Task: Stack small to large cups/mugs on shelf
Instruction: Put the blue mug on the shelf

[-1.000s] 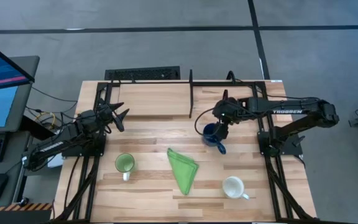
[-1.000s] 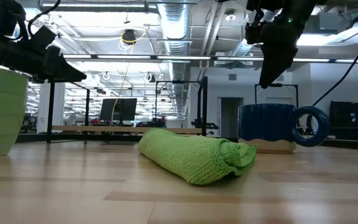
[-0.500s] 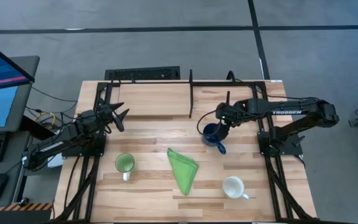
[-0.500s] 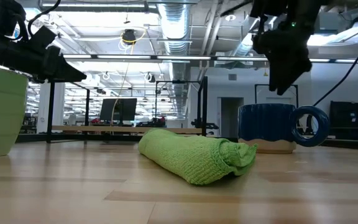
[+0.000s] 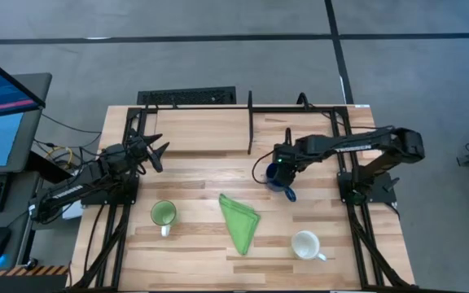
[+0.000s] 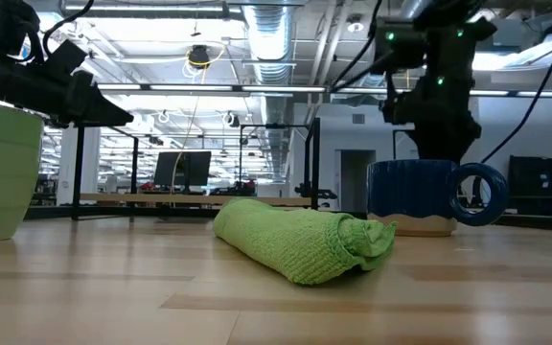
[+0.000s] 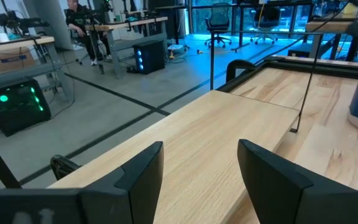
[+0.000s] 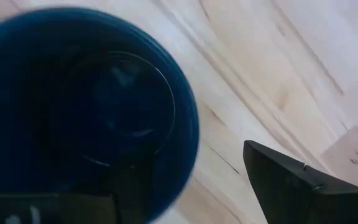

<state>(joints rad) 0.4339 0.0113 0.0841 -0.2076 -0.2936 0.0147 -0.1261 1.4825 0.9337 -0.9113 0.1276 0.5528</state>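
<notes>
The dark blue mug stands upright on the table just on the near side of the shelf, its handle toward the near right. My right gripper hangs over it, open, with one finger down inside the mug and the other outside its rim. The light green mug and the white mug stand apart near the near edge. My left gripper waits open above the table's left side.
A folded green cloth lies between the green and white mugs, on the near side of the blue mug. The shelf's black rods rise along the far edge over bare wood. A monitor and keyboard sit off the table's left.
My right gripper has come down from above the blue mug and shifted slightly toward the table's near side, so that its fingers now straddle the mug's rim. The mug has stayed where it was.
</notes>
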